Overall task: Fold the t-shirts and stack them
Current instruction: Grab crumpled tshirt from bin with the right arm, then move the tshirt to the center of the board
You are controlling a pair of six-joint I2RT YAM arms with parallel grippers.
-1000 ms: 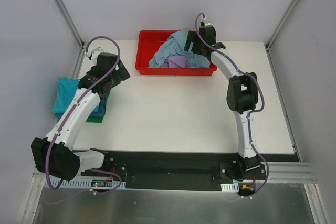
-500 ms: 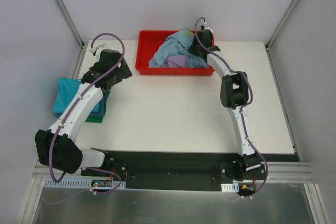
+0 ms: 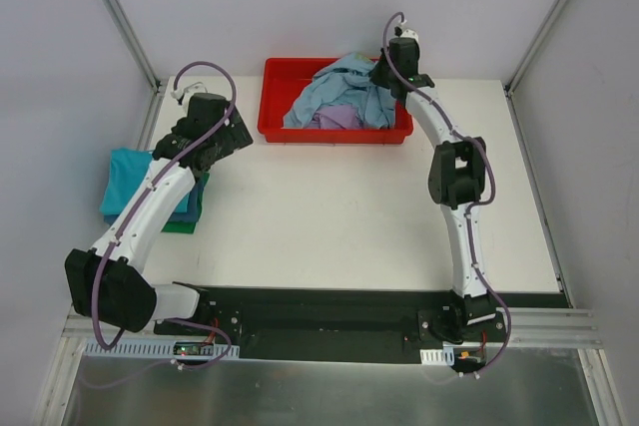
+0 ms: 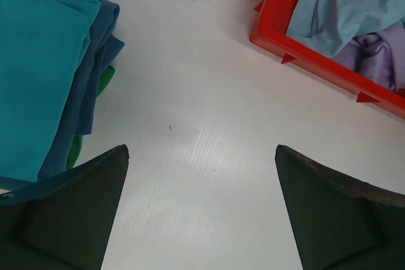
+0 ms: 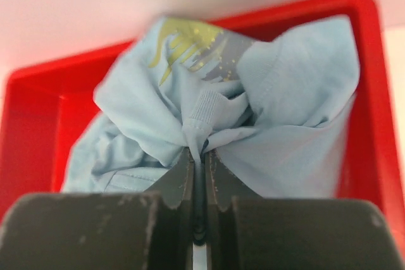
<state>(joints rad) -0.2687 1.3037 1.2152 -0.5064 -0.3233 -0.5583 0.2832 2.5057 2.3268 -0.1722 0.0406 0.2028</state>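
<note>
Blue shirt (image 5: 266, 124) bunched in the tray (image 5: 38, 105). A ribbed fold of it is pinched tight in the right pincer (image 5: 198, 156), and the rest of the cloth spreads just ahead of the tips. Lavender shirt (image 4: 373, 55) beside it in the tray, ahead-right of the left pincer (image 4: 201, 150). Left pincer spread, holding nothing, over the tabletop (image 4: 209, 93). Folded stack (image 4: 44, 67), teal on top, to its left.

Bright, even light, soft shadows; right wrist foreground perhaps blurry.
</note>
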